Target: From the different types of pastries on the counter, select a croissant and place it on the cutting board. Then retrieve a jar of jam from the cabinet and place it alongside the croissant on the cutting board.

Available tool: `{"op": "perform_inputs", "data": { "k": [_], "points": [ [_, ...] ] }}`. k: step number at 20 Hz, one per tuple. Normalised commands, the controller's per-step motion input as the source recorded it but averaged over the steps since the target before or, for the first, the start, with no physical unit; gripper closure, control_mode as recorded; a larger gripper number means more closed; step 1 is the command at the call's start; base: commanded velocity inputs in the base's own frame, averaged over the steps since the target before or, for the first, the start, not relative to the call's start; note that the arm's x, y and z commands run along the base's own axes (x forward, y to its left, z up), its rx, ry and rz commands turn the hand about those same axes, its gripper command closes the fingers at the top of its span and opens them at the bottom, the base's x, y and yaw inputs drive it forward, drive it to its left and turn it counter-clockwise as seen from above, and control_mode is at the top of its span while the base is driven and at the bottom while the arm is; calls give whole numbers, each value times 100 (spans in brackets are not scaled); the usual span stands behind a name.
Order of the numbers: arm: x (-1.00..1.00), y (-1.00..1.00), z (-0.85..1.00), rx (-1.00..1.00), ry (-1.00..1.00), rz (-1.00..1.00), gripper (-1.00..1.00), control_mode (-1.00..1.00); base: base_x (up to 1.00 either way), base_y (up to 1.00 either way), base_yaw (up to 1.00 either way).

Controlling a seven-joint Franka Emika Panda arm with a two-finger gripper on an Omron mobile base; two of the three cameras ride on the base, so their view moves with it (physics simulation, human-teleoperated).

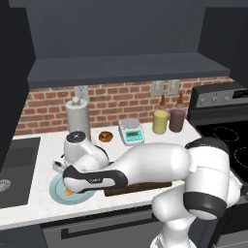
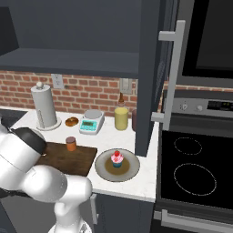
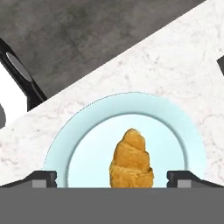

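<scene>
A golden croissant [image 3: 131, 159] lies on a round light blue plate [image 3: 87, 131], and my gripper [image 3: 111, 178] hangs open just above it, one fingertip on each side, not touching. In the left base view the hand sits low over that plate [image 1: 55, 191] at the counter's [image 1: 43, 145] front left, with a sliver of croissant [image 1: 69, 192] showing. The dark brown cutting board [image 2: 68, 159] lies to the plate's right, and a small orange-brown jar of jam [image 2: 71, 144] stands on it. A glazed donut [image 1: 105, 136] and a pink cupcake [image 2: 117, 158] on a grey plate [image 2: 132, 170] are also on the counter.
By the brick wall stand a paper towel roll [image 1: 77, 118], a kitchen scale [image 1: 131, 131], a yellow canister [image 1: 161, 121] and a maroon canister [image 1: 177, 120]. The sink [image 1: 17, 164] is left of the plate, the stove [image 2: 195, 168] right. The cabinet shelf [image 1: 126, 68] overhangs; its door [image 2: 150, 68] stands open.
</scene>
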Motion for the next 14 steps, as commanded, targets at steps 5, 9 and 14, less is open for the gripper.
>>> {"op": "perform_inputs", "data": {
  "k": [5, 9, 14],
  "points": [
    [8, -23, 0, 8, 9, 0, -100, -100, 0, 0, 0],
    [29, -6, 0, 4, 7, -2, -100, -100, 0, 0, 0],
    [12, 1, 0, 0, 0, -1, -100, -100, 0, 0, 0]
  ]
}}
